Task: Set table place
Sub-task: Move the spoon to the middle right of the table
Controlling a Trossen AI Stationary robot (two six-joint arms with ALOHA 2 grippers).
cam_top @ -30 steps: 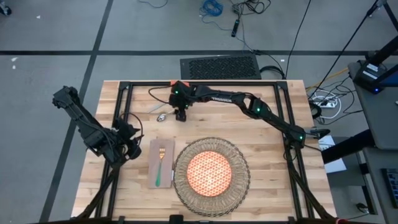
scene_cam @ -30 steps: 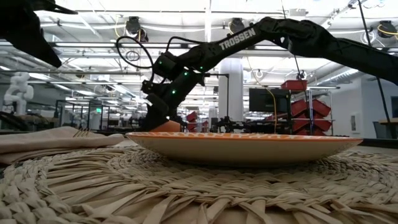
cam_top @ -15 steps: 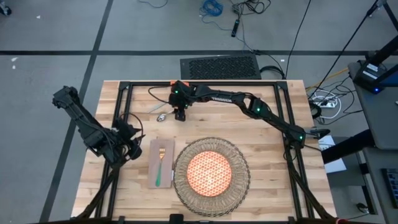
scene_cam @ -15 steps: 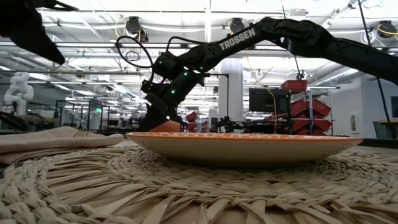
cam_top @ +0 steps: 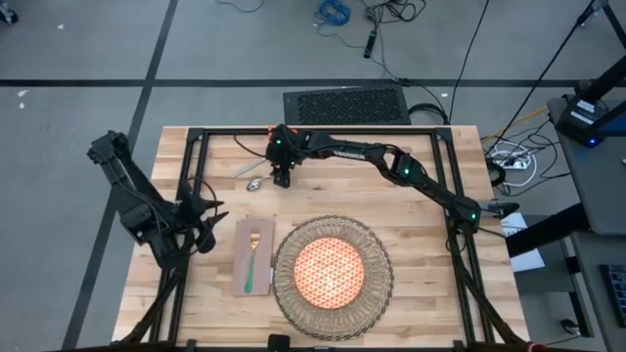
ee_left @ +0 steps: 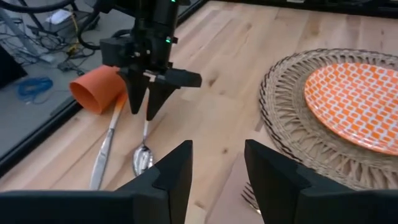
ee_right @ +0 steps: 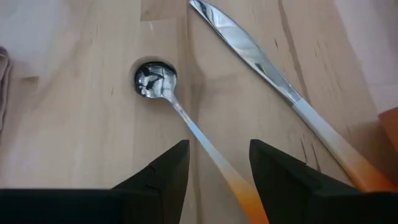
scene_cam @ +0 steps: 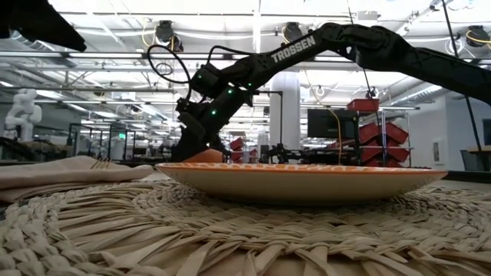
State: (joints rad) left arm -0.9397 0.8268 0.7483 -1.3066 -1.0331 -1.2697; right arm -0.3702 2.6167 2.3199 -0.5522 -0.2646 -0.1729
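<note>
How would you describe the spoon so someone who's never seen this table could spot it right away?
Start at the wicker placemat with the orange plate, then look toward the table's far edge, under the right claw. The spoon lies there beside the knife; its round mirror-like bowl, not a long flat blade, sets it apart.

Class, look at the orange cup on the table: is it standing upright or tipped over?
Tipped over. The orange cup lies on its side on the table, its open mouth facing sideways, beside the knife.
</note>
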